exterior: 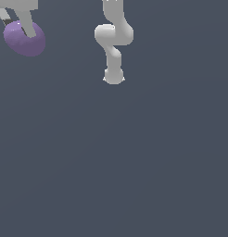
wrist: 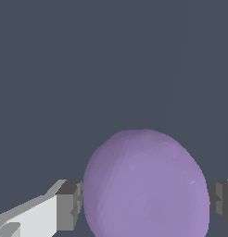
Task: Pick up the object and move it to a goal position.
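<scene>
So the whole background is just a flat dark slate-grey surface (exterior: pixel 134 162), same shade everywhere, with no visible edges, walls or horizon in either view. Can't tell where a worktop would end and a room begin; it's one uniform field of grey.

In the exterior view the arm (exterior: pixel 114 41) shows up as a pale, chunky white shape near the top middle, bending through a couple of rounded joints down to a blunt base. Well apart from that, up in the corner at the exterior view's left, you get the tool (exterior: pixel 19 28) close to the camera, cut off by the frame edge. One light-grey finger comes down in front, the other behind the left side of the ball (exterior: pixel 25 40), which is a smooth light-purple blob with no markings.

The wrist view is way clearer. The ball (wrist: pixel 146 185) fills the lower middle of the picture and sits right between the two fingers. One grey pad (wrist: pixel 69 203) is pressed up against one side of it, with the white finger body behind it, and the other pad (wrist: pixel 220 201) meets the opposite side at the frame edge. So the tool (wrist: pixel 144 203) is closed down to the width of the ball and has it clamped, pads touching on both sides, nothing else in contact.
</scene>
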You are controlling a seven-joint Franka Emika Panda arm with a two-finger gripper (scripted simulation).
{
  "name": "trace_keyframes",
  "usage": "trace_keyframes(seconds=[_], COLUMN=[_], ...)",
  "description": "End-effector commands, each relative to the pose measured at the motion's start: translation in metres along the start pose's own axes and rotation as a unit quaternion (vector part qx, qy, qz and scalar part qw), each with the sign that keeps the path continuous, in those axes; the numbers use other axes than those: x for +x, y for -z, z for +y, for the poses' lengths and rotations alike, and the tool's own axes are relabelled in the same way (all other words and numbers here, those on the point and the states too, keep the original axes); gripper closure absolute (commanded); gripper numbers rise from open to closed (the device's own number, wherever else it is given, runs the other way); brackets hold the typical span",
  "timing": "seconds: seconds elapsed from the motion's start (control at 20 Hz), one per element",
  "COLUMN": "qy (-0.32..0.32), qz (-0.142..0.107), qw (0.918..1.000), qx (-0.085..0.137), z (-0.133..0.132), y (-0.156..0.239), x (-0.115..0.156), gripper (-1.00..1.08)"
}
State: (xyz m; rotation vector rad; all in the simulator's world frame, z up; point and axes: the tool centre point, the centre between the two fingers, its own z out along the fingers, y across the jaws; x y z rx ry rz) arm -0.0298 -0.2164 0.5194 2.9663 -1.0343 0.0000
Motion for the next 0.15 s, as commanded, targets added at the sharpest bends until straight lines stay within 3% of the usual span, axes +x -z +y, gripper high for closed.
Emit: trace_keyframes(seconds=[0.0,0.1], qy=[0.000,0.000], qz=[0.000,0.000], qw=[1.0000,1.0000], qx=[0.000,0.000], z=[-0.0005,-0.0006], y=[0.0019,0.0022], x=[0.0011,0.0013], gripper=[1.08,1.08])
